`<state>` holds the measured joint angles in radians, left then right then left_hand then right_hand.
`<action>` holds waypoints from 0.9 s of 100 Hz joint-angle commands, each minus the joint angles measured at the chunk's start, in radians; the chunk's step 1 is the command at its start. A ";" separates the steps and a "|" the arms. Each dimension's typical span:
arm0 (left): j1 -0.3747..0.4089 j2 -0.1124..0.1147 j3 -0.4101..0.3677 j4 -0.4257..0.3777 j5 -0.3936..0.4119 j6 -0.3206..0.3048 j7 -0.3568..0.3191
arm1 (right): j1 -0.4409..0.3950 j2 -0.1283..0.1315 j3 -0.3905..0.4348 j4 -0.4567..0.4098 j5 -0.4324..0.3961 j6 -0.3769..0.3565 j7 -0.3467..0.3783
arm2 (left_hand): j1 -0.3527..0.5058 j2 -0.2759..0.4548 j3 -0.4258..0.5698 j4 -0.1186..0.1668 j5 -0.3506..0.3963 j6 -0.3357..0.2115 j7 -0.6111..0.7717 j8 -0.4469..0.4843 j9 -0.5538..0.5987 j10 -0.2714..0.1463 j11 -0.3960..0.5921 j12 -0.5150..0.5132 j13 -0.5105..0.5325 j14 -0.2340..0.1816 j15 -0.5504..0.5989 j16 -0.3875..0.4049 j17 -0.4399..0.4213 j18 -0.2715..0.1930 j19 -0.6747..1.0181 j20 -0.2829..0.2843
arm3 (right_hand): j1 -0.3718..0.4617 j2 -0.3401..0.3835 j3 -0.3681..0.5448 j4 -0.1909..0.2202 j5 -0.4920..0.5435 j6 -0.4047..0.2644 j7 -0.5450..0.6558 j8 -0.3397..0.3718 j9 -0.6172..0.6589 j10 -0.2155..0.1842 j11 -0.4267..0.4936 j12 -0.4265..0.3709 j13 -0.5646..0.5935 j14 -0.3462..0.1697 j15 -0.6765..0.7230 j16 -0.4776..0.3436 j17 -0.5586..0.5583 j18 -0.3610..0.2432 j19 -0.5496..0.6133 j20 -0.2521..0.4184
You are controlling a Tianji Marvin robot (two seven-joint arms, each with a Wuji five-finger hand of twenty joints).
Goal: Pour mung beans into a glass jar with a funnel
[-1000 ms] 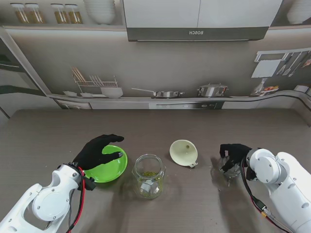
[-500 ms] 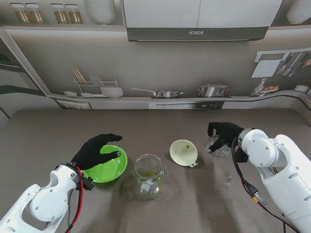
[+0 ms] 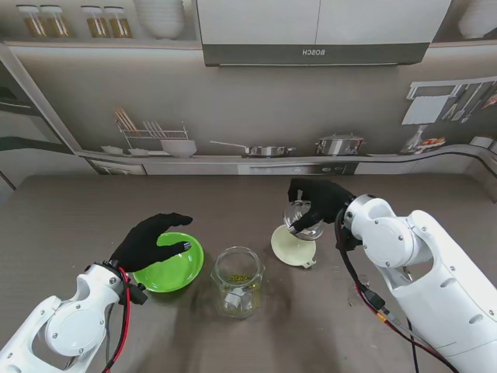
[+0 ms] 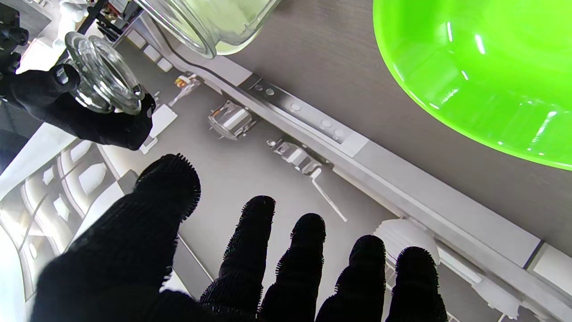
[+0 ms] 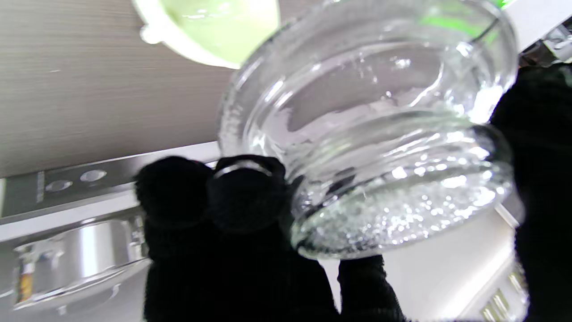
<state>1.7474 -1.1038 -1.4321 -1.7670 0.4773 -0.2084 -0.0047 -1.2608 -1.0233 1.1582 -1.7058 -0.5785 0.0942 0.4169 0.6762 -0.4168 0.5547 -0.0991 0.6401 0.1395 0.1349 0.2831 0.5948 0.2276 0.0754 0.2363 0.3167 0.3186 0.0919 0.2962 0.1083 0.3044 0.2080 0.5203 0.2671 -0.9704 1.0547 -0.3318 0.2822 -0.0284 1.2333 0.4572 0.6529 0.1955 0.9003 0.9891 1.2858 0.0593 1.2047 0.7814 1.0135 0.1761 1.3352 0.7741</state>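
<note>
One grey wood-grain table [image 3: 70, 225] carried three things at this moment, while a fourth was held in the air. Two white robot arms reached in from the near corners, each ending in one black-gloved hand.

The largest item, a round bright green plastic bowl [image 3: 172, 268], sat on the left side of the table; its glossy inside showed no contents in the left wrist view. The black-gloved left hand [image 3: 151, 242] hovered over the bowl's left rim, five fingers spread apart and holding nothing.

Just right of the bowl stood one upright clear glass jar [image 3: 238, 280] with a thin layer of green mung beans [image 3: 238, 277] on its bottom.

Farther from me and to the right of the jar, one cream plastic funnel [image 3: 291, 247] lay on the table, apart from the jar, not seated in its mouth.

The black-gloved right hand [image 3: 320, 203] had its fingers clamped around one small clear glass jar lid, raised off the table and tilted above the funnel. No beans could be made out inside the lid.
</note>
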 commanded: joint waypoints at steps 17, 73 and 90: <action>0.008 -0.004 -0.007 -0.007 0.005 -0.008 -0.011 | 0.011 -0.032 -0.068 -0.051 0.044 -0.001 -0.034 | 0.030 0.025 -0.013 0.034 -0.002 -0.003 -0.008 0.003 -0.011 -0.001 -0.009 -0.002 0.002 -0.017 -0.007 -0.003 -0.017 -0.038 -0.037 -0.002 | 0.450 0.212 0.279 0.016 0.156 0.047 0.282 0.045 0.090 -0.178 0.297 0.047 0.038 -0.218 0.003 0.040 0.035 -0.034 0.046 -0.011; 0.019 -0.006 -0.019 -0.013 0.009 -0.021 0.004 | 0.026 -0.050 -0.208 -0.049 0.074 -0.035 -0.103 | 0.027 0.025 -0.011 0.034 -0.001 -0.004 -0.007 0.004 -0.008 -0.002 -0.008 -0.002 0.002 -0.015 -0.007 -0.003 -0.016 -0.038 -0.037 -0.002 | 0.443 0.219 0.273 0.016 0.152 0.046 0.280 0.044 0.090 -0.178 0.295 0.046 0.038 -0.216 0.003 0.039 0.034 -0.034 0.046 -0.011; 0.023 -0.007 -0.022 -0.016 0.009 -0.022 0.008 | 0.028 -0.051 -0.239 -0.036 0.077 -0.058 -0.109 | 0.028 0.026 -0.010 0.034 -0.001 -0.004 -0.007 0.004 -0.009 -0.002 -0.009 -0.002 0.001 -0.017 -0.007 -0.003 -0.017 -0.038 -0.037 -0.003 | 0.441 0.221 0.271 0.015 0.150 0.045 0.279 0.044 0.090 -0.177 0.291 0.045 0.038 -0.212 0.003 0.038 0.032 -0.034 0.044 -0.011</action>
<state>1.7648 -1.1054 -1.4519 -1.7753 0.4867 -0.2282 0.0187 -1.2299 -1.0657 0.9315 -1.7422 -0.5032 0.0508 0.2968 0.6762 -0.4168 0.5547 -0.0991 0.6406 0.1395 0.1349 0.2844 0.5948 0.2277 0.0754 0.2363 0.3167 0.3186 0.0919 0.2962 0.1082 0.3042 0.2080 0.5203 0.2671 -0.9488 1.0485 -0.3324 0.2830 -0.0214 1.2333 0.4561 0.6529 0.1953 0.9003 0.9890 1.2858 0.0598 1.2049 0.7817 1.0140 0.1761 1.3352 0.7740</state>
